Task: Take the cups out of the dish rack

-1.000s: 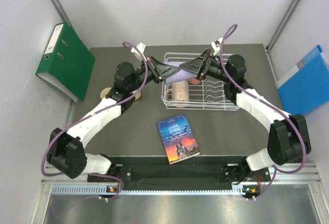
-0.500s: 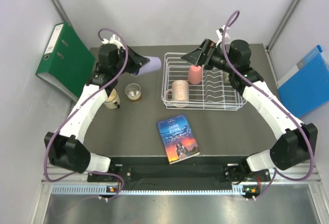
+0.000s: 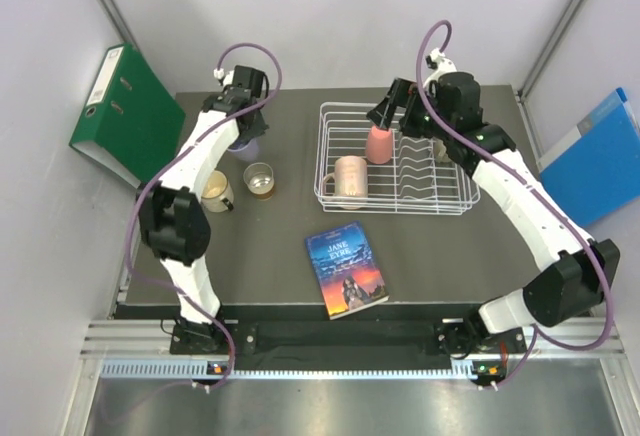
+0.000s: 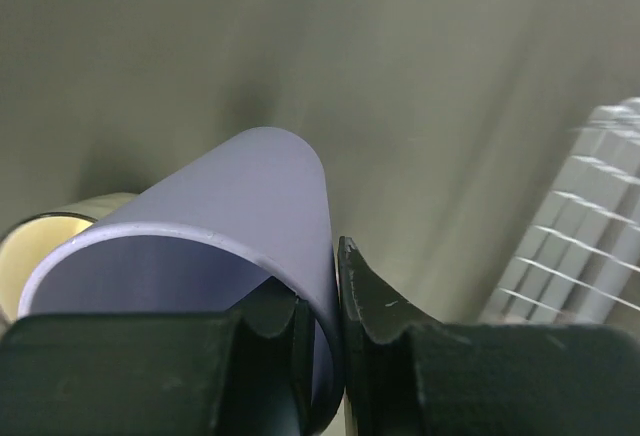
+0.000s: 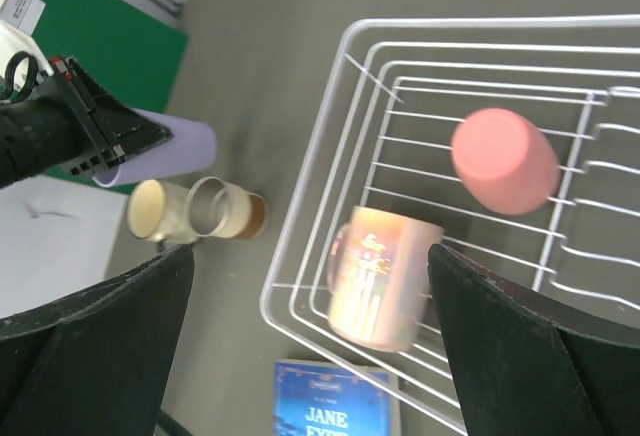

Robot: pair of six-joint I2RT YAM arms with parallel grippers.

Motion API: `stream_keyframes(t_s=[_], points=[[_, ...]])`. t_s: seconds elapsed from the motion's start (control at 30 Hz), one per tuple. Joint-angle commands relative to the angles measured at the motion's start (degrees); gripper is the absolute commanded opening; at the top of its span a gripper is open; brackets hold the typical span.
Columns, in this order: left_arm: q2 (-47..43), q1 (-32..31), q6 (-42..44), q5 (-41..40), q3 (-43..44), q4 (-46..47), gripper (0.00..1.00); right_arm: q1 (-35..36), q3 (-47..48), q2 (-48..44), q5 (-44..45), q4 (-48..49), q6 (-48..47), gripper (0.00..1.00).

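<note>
- OK, top view: left end effector [image 3: 240, 134] sits at the upper left of the tabletop [image 3: 470, 246], closed on the lilac tumbler [image 3: 248, 148]. The tumbler is outside the dish rack [image 3: 440, 211], well to its left.
- Beige-olive mug [image 3: 215, 191] and clear cup [image 3: 259, 179] stand side by side on the tabletop, just below the tumbler in frame.
- Right end effector [image 3: 388, 116] hangs over the rack's upper-left corner, just above the salmon-pink cup [image 3: 379, 143]. That cup and the peach mug [image 3: 350, 176] are both in the rack's left end.
- Paperback [image 3: 346, 270] lies below the rack. Green binder [image 3: 128, 116] leans at the left wall, blue folder [image 3: 598, 156] at the right.
- Left wrist: left end effector [image 4: 325, 296] pinches the lilac tumbler [image 4: 230, 216] by its rim wall, one finger inside the mouth and one outside. Tumbler is tilted, base pointing away. Can't tell if it touches the tabletop [image 4: 450, 76]. Beige-olive mug [image 4: 40, 246] shows at the left edge, dish rack [image 4: 590, 236] blurred at right.
- Right wrist: right end effector [image 5: 310, 253] is spread wide, holding nothing.
- Salmon-pink cup [image 5: 505, 161] is mouth-down in the dish rack [image 5: 304, 171]. Peach mug [image 5: 380, 276] lies on its side near the rack's lower-left corner.
- Lilac tumbler [image 5: 170, 146] at frame left, gripped by the left end effector [image 5: 110, 136]. Beige-olive mug [image 5: 155, 211] and clear cup [image 5: 225, 208] are just below it, close to each other.
</note>
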Motion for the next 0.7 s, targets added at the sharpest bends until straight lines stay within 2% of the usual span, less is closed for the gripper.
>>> stream_keyframes(t_s=[0.0, 0.1, 0.33, 0.67], points=[[5.27, 0.83, 3.62, -8.91, 6.17, -5.26, 0.0, 0.66, 3.28, 0.73, 3.63, -1.83, -2.79, 1.0], [10.36, 1.89, 3.44, -8.39, 10.82, -6.66, 0.0, 1.1, 3.28, 1.25, 3.98, -1.83, -2.97, 1.0], [21.98, 5.31, 2.92, -6.63, 27.94, -11.76, 0.0, 2.24, 3.45, 3.45, 4.42, -2.36, -2.88, 1.0], [28.14, 8.74, 0.72, -3.91, 30.96, -12.91, 0.0, 2.33, 6.26, 6.26, 5.65, -3.76, -3.76, 1.0]])
